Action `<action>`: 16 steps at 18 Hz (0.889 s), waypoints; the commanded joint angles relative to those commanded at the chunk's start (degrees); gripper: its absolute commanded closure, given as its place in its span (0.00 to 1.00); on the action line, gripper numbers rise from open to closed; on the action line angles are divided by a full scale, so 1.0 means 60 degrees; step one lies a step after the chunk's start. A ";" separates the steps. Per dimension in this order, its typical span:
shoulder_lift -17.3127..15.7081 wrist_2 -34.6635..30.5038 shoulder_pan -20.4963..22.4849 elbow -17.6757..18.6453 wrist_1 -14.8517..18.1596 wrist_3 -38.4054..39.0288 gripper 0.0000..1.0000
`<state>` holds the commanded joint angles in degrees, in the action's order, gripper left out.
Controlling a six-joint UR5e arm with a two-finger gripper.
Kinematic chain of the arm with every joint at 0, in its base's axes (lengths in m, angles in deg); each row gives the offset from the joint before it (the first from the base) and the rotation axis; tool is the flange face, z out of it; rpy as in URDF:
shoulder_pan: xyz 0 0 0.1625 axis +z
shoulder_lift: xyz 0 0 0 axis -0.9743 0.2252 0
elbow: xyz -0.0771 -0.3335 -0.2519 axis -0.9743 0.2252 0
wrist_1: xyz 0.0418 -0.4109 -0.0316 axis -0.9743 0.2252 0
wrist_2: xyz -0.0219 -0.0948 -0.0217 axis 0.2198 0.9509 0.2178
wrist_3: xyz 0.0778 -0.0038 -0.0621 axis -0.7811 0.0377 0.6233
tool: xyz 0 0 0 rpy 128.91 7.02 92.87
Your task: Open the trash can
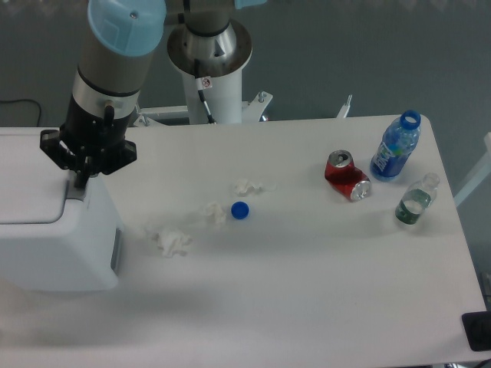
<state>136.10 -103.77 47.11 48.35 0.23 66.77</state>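
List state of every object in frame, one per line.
trash can: lid down, closed
gripper: at the lid's right edge, fingers close together; open or shut unclear
red can: lying on its side, dented
blue bottle: upright, capped
small clear bottle: capped, upright
blue cap: loose on the table
tissues: three crumpled wads, scattered

White trash can [46,245], red can [347,175], blue cap [240,210], blue-labelled bottle [396,147].

Lighting is bright, even and overhead. The white worktop [307,291] is nearly overexposed, and the trash can [46,245] blends into it at its left edge. Shadows are soft and faint. Focus is slightly soft throughout.
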 joint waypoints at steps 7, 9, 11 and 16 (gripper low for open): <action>0.0000 0.0074 0.0029 0.0000 0.0000 0.0000 0.86; -0.0015 0.0074 0.0059 0.0000 0.0000 0.0000 0.85; -0.0015 0.0074 0.0073 -0.0029 -0.0015 -0.0044 0.78; -0.0015 0.0074 0.0614 -0.0044 -0.0015 -0.0117 0.42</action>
<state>136.01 -103.32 50.80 48.09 0.14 66.06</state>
